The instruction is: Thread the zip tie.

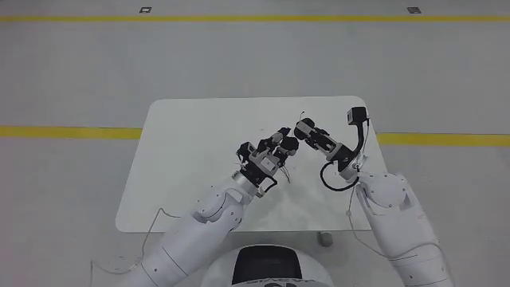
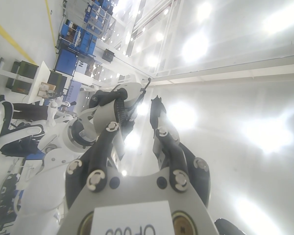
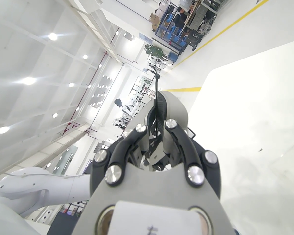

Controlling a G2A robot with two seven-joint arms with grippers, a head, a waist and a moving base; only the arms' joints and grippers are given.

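Over the white table (image 1: pixel 183 159), a little right of its middle, we are holding both arms up with their tips almost meeting. Our right gripper (image 3: pixel 158 101), the one nearer the table's right edge, is pinching the black zip tie (image 3: pixel 157 90) between closed fingers. The strap is standing straight out past them, well above the tabletop, with a small knob at its free end that we are taking for the head. Our left gripper (image 2: pixel 139 105), just beside it toward the table's middle, is waiting with fingers parted and nothing clamped, the strap crossing close to one pad.

We are seeing no loop, so we are judging the threading not yet done. The risks, as we are reading them:
- The strap is looking thin and springy, so an off-centre pinch could be bending it aside or flicking it out of the right grip and down onto the table.
- The two sets of fingers are crowding each other, so a misjudged approach could be knocking finger against finger.
- The head's slot is too small for us to make out, so the tail could be missing it.
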